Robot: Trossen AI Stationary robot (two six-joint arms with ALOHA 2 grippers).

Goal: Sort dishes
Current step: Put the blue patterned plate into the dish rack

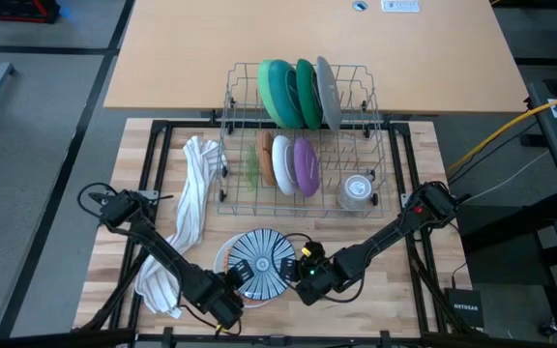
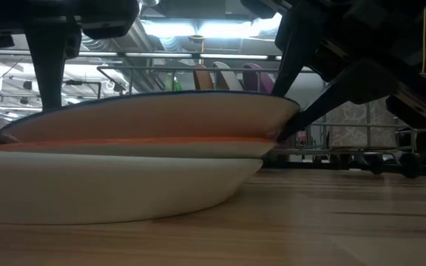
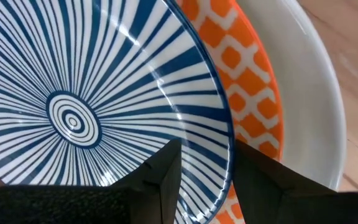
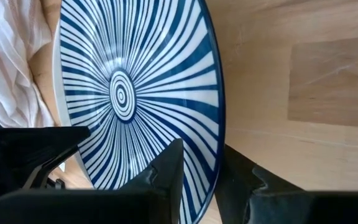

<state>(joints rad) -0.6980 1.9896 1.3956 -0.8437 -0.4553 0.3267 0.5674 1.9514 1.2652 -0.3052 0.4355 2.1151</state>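
Observation:
A blue-and-white striped plate (image 1: 262, 261) tops a stack near the table's near edge, resting on an orange patterned plate (image 3: 244, 74), which lies in a white plate (image 2: 124, 185). My left gripper (image 3: 207, 155) is at the striped plate's near-left rim and my right gripper (image 4: 201, 155) is at its right rim; each is partly open around that rim. Farther back, a wire rack (image 1: 370, 145) holds green, teal and grey plates upright, with orange, white and purple dishes in front of them. My left gripper has the striped plate's near-left rim (image 3: 227, 143) between its fingers, one over the plate's inside, one outside over the orange plate. It comes slanting down from the near left. The plate lies on the stack. My right gripper has the striped plate's right rim (image 4: 216, 134) between its two fingers, slanting down from the table's right. In the low view one finger (image 2: 309, 111) reaches the rim's underside, just above the orange plate's edge (image 2: 198, 139). The plate sits about level on the stack.
A white striped towel (image 1: 187, 222) lies crumpled left of the stack, running from the rack toward the near edge. A clear glass cup (image 1: 358, 190) stands in the rack's near right corner. Bare wood shows right of the stack.

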